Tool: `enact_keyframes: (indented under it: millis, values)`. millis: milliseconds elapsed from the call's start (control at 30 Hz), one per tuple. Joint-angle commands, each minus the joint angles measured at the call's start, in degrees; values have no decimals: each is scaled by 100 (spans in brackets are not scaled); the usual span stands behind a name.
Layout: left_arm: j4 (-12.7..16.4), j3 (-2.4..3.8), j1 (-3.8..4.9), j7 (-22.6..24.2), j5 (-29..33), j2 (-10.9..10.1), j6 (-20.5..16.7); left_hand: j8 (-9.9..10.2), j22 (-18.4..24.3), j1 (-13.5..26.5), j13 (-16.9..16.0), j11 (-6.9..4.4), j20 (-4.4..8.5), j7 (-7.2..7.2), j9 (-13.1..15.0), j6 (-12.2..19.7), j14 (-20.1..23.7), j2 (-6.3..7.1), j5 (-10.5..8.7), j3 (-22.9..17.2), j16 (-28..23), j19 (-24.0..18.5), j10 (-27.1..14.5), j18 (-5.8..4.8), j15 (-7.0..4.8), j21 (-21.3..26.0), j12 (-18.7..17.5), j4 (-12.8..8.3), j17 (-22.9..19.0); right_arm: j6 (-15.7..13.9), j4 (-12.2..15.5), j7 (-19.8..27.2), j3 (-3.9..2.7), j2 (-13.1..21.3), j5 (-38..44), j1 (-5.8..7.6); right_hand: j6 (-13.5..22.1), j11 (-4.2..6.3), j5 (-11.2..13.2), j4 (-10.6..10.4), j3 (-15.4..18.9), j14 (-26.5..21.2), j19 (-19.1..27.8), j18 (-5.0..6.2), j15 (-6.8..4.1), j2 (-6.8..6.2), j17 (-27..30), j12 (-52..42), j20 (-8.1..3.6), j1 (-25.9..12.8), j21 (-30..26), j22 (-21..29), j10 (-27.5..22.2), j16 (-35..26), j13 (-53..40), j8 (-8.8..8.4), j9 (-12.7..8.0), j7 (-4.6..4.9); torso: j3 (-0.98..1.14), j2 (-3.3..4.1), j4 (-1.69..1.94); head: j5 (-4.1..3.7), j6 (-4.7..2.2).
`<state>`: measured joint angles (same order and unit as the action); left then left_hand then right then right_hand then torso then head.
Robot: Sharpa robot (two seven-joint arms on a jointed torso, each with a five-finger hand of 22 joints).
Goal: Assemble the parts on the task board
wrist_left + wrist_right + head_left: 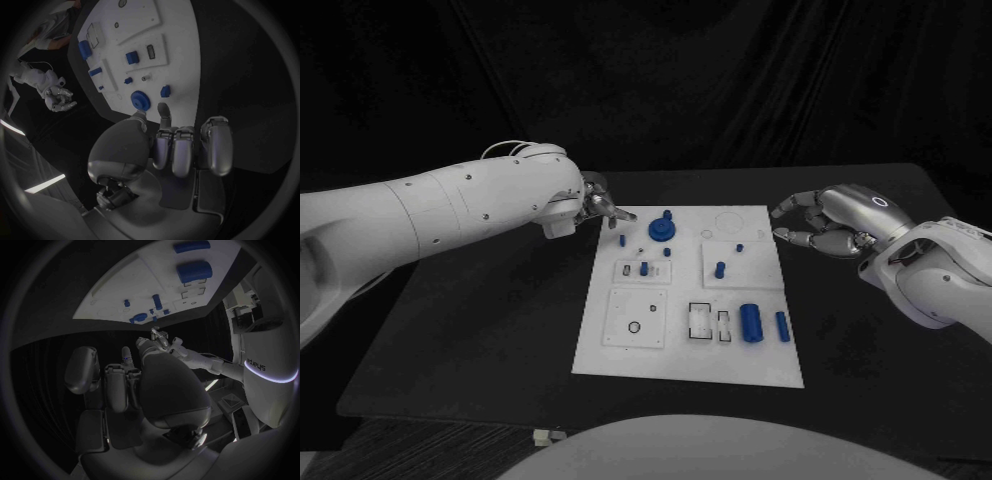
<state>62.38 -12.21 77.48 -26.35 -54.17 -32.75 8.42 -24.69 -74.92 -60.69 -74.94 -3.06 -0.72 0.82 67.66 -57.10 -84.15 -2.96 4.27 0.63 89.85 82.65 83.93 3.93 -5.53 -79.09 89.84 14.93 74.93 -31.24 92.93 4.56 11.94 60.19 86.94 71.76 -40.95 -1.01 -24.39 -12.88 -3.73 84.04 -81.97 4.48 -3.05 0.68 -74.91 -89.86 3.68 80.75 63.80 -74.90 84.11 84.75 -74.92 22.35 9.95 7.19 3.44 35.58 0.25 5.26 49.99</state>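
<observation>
The white task board (689, 350) lies in the middle of the black table. On its far part stand a round blue part (661, 228) with a peg on top, a small blue peg (622, 240) and a blue peg (720, 268). A large blue cylinder (751, 322) and a thinner one (782, 326) lie at its near right. My left hand (600, 208) hovers at the board's far left corner, fingers apart and holding nothing; in the left wrist view its fingers (181, 145) point at the round blue part (140, 100). My right hand (826, 225) hangs beside the far right corner, fingers loosely curved and holding nothing.
Rectangular and round sockets (635, 326) show in the raised plates of the board's near half. Bare black table (473, 340) runs on both sides of the board. My left forearm (444, 215) reaches over the table's far left.
</observation>
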Motion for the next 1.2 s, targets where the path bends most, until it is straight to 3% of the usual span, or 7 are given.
enact_keyframes:
  millis: [33,733,1200]
  values:
    - [-22,4,-28,75,-1,15,81,6,-480,-84,-1506,13,-10,12,21,79,-585,-15,19,35,15,-35,607,-34,-6,41,16,-9,1507,31,8,-81,-4,-1,32,-13,-41,-40,-33,-4,-32,446,45,73,45,6,-880,-14,-11,50,-34,-802,589,-39,-1508,-11,-8,-18,-2,3,-6,0,1]
    - [-205,4,-168,61,-1,154,246,92,-447,-137,-1506,56,-41,61,40,244,-585,-61,53,48,15,-78,607,-20,30,101,16,-29,1507,68,27,-119,-4,6,32,-13,-56,-40,-38,-2,-40,448,44,74,45,9,-889,-14,-12,53,-39,-802,589,-31,-1508,-5,-10,-20,-2,5,-4,-17,1]
    - [-246,5,-212,35,-1,176,302,100,-440,-141,-1506,60,-44,64,38,253,-585,-68,55,48,15,-84,607,-18,33,111,16,-30,1507,92,26,-125,-4,-3,32,-18,-56,-40,-38,-2,-40,448,44,74,45,9,-889,-14,-12,53,-39,-802,589,-31,-1508,-5,-10,-20,0,1,0,-10,1]
